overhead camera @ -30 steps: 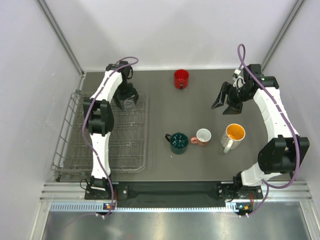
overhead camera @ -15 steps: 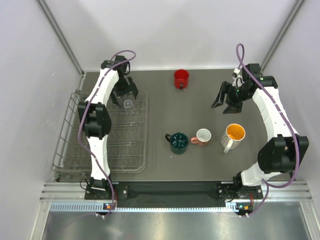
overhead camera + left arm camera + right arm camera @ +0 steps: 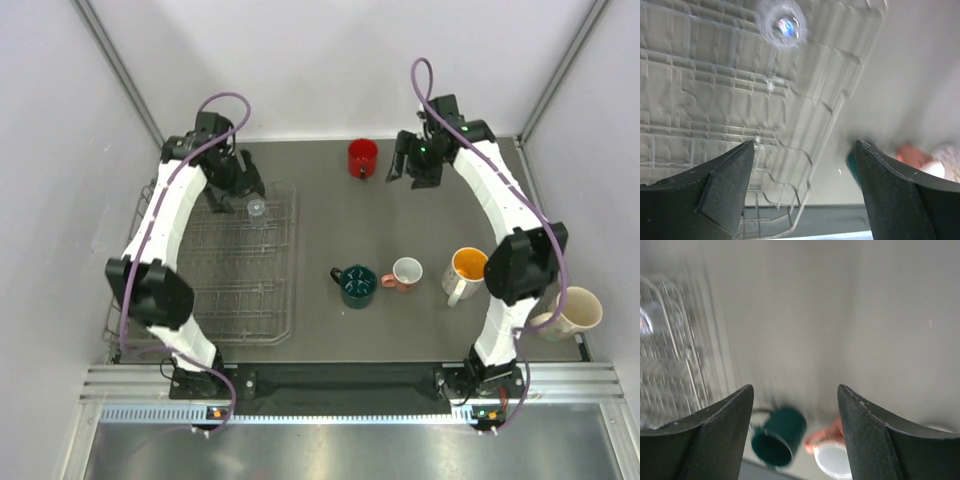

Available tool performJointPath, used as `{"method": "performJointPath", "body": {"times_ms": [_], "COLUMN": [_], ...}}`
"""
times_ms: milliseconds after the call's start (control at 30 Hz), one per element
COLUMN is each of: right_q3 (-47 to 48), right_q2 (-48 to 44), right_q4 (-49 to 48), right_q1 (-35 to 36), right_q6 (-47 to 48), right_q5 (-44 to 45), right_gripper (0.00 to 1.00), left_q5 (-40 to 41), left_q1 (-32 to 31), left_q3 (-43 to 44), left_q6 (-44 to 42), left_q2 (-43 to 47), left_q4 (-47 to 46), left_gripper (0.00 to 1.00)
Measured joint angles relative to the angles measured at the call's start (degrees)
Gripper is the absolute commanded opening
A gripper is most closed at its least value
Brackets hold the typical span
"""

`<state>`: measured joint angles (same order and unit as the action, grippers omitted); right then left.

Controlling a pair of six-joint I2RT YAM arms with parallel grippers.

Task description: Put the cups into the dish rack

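Observation:
The clear glass [image 3: 256, 207] stands in the far right corner of the wire dish rack [image 3: 200, 290]. My left gripper [image 3: 235, 192] is open and empty, just left of the glass. In the left wrist view the glass [image 3: 785, 25] lies apart from the gripper [image 3: 804, 146], over the rack grid [image 3: 715, 100]. My right gripper [image 3: 408, 175] is open and empty, right of the red mug [image 3: 363, 157]. The dark green mug [image 3: 357, 285], pink mug [image 3: 406, 273] and white mug with orange inside [image 3: 467, 270] stand mid-table. The tan cup [image 3: 575, 310] lies at the right edge.
The right wrist view is blurred. It shows its open gripper [image 3: 795, 388] above the green mug [image 3: 780, 432] and the pink mug [image 3: 832, 455], with the rack [image 3: 670, 365] at the left. White walls close in the table on three sides.
My left gripper has drawn back from the glass, which stays in the rack. My right arm has swung left toward the red mug, uncovering the tan cup at the right edge.

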<state>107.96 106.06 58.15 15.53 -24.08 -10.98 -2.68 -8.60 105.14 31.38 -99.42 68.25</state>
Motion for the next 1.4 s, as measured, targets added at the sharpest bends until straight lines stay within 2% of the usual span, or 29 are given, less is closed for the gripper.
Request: {"method": "performJointPath", "body": {"times_ms": [167, 367, 600, 900, 1200, 1267, 1400], "right_q3": [9.66, 10.99, 11.98, 18.93, 20.79, 20.83, 21.20], "right_q2": [8.98, 15.19, 22.08, 29.40, 33.97, 34.73, 36.00], "right_q4": [-4.22, -11.85, -22.88, -29.92, -31.58, -31.69, -31.95], "right_q1": [2.80, 3.61, 3.82, 3.85, 3.98, 4.09, 4.46], "right_q6": [-2.12, -6.08, -8.11, -9.22, -8.92, -8.76, -8.35], "right_q5": [5.05, 11.61, 17.99, 21.92, 23.47, 23.50, 23.56], "right_gripper": [0.68, 0.70, 0.71, 0.72, 0.59, 0.50, 0.47], "left_q5": [-7.54, -13.16, -14.86, -14.86, -14.69, -14.47, -14.12], "left_q1": [0.00, 0.00, 0.00, 0.00, 0.00, 0.00, 0.00], "left_q3": [-10.38, -16.65, -21.20, -22.12, -22.12, -22.12, -22.12], "left_q6": [-0.28, -0.50, -0.48, -0.50, -1.05, -1.18, -1.38], "left_q2": [11.17, 17.18, 21.33, 22.29, 21.73, 21.51, 21.05], "left_q4": [-4.26, -7.98, -8.68, -8.68, -8.68, -8.66, -8.55], "left_gripper": [0.83, 0.83, 0.83, 0.83, 0.83, 0.83, 0.83]}}
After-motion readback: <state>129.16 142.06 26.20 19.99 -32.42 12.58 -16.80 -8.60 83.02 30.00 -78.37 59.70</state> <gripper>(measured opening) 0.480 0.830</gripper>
